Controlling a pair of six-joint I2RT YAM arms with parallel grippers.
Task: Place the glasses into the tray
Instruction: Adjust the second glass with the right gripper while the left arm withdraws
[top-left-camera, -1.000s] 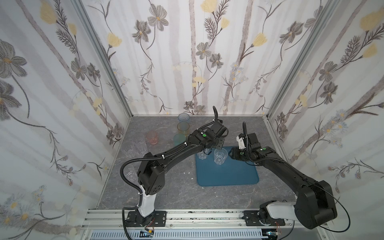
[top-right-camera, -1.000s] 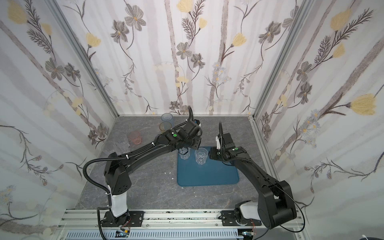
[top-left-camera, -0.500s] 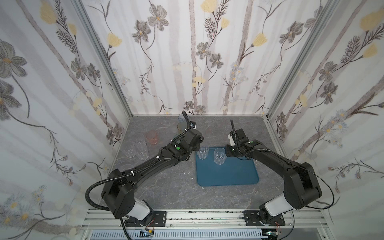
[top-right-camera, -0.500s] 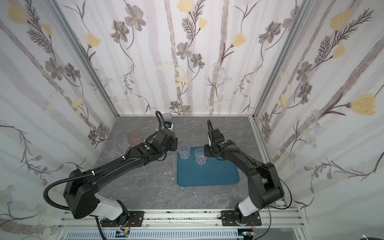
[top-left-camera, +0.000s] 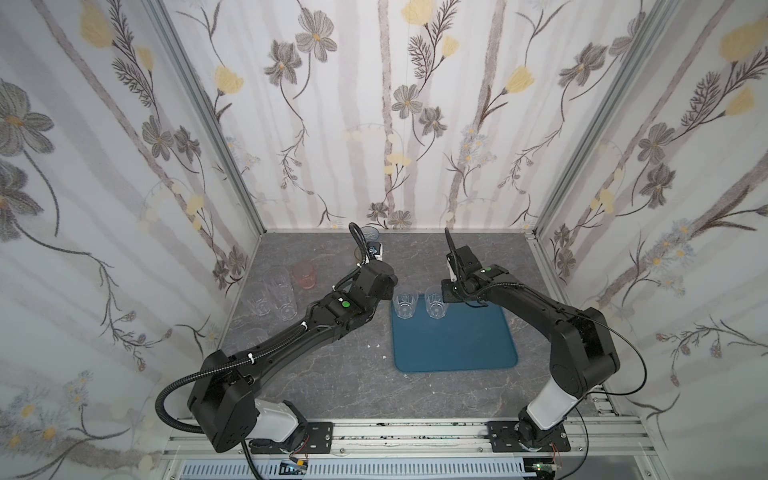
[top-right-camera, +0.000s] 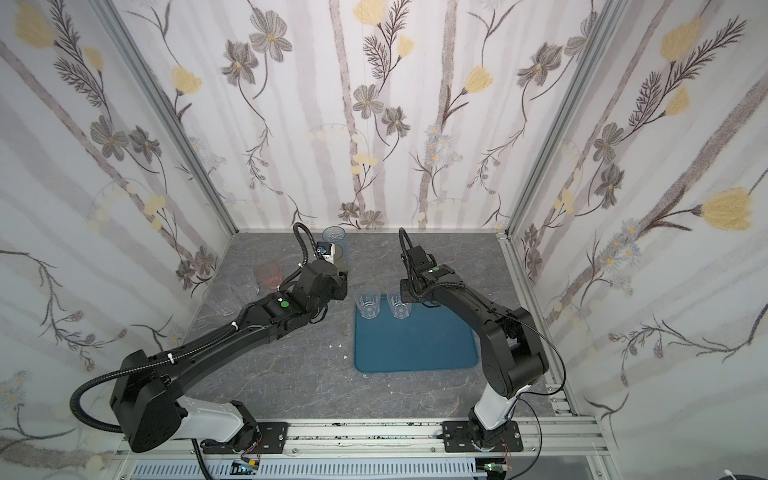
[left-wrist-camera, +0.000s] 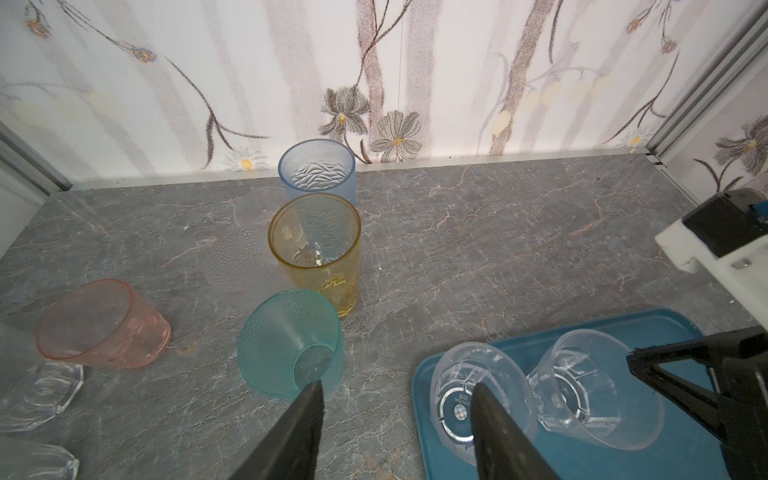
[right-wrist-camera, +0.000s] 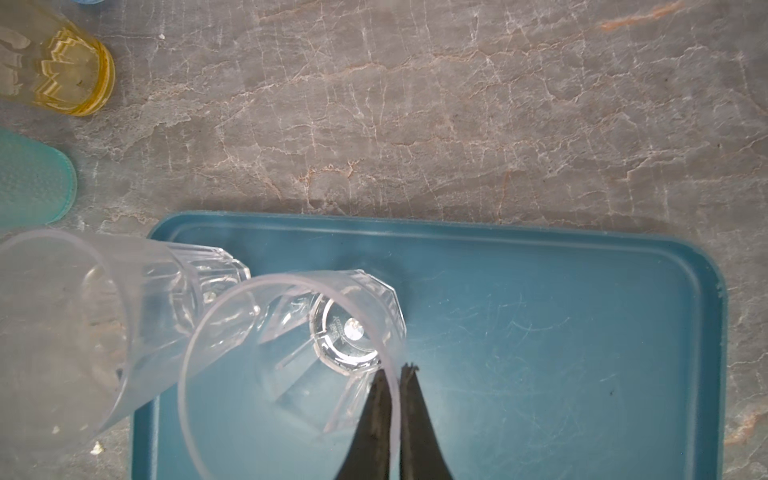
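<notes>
Right wrist view, gripped glass (right-wrist-camera: 345, 332): a clear faceted tumbler is standing upright on the tray (right-wrist-camera: 540, 332) near its far edge, with its thin rim wall running down the slit between 2 black fingertips.
Corner glass (top-left-camera: 405, 305): another clear faceted tumbler is standing in the tray's far left corner, just beside the gripped glass.
Tray: blue and low-rimmed, it is lying flat on the desk (top-left-camera: 332, 374), right of the desk's middle, carrying these 2 glasses.
Right gripper (right-wrist-camera: 397, 368): its jaws are closed and pinching the gripped glass by the rim, on the side facing the tray's right edge.
Left gripper (left-wrist-camera: 397, 386): its jaws are standing apart and holding nothing; it is hovering just off the tray's left edge.
Teal glass (left-wrist-camera: 291, 340): standing on the desk near the tray's far left corner.
Amber glass (left-wrist-camera: 316, 249) and blue glass (left-wrist-camera: 318, 174): lining up behind the teal glass, the blue one sitting at the desk's far edge.
Frosted glass (left-wrist-camera: 253, 216): standing just beside those 2.
Pink glass (left-wrist-camera: 104, 324): standing toward the desk's left edge.
Clear glasses (top-left-camera: 274, 291): grouping along the desk's left edge.
</notes>
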